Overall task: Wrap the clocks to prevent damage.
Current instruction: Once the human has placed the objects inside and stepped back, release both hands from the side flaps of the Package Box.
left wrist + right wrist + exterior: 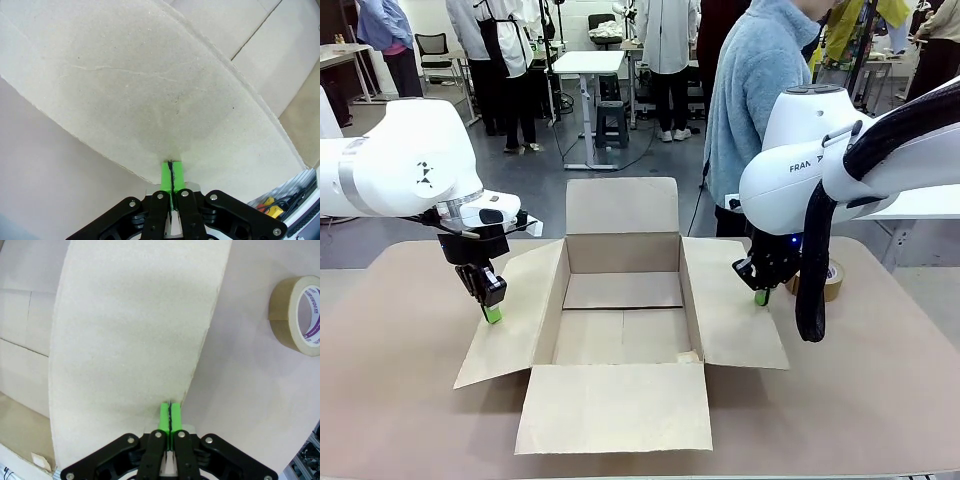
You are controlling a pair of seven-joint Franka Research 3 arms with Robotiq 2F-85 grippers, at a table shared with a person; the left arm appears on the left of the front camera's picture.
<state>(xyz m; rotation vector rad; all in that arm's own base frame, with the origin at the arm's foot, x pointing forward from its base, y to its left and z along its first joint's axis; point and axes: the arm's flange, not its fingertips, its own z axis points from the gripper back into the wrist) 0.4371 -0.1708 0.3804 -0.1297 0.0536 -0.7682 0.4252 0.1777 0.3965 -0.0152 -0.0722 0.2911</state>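
No clocks are in view. An open cardboard box (623, 252) stands in the middle of the table with all its flaps spread out and its inside bare. My left gripper (492, 313) is shut, its green tips down on the outer edge of the box's left flap (150, 100). In the left wrist view the left gripper (172, 172) has its pads pressed together with nothing between them. My right gripper (761, 296) is shut too, tips down at the outer edge of the right flap (130, 340). The right wrist view shows the right gripper (170, 415) holding nothing.
A brown tape roll (832, 280) lies on the table just right of my right gripper, and it lies as the tape roll (297, 315) at the upper right of the right wrist view. A person in a light blue fleece (760, 90) stands at the far side. The tan table (400, 400) has free room at front left and right.
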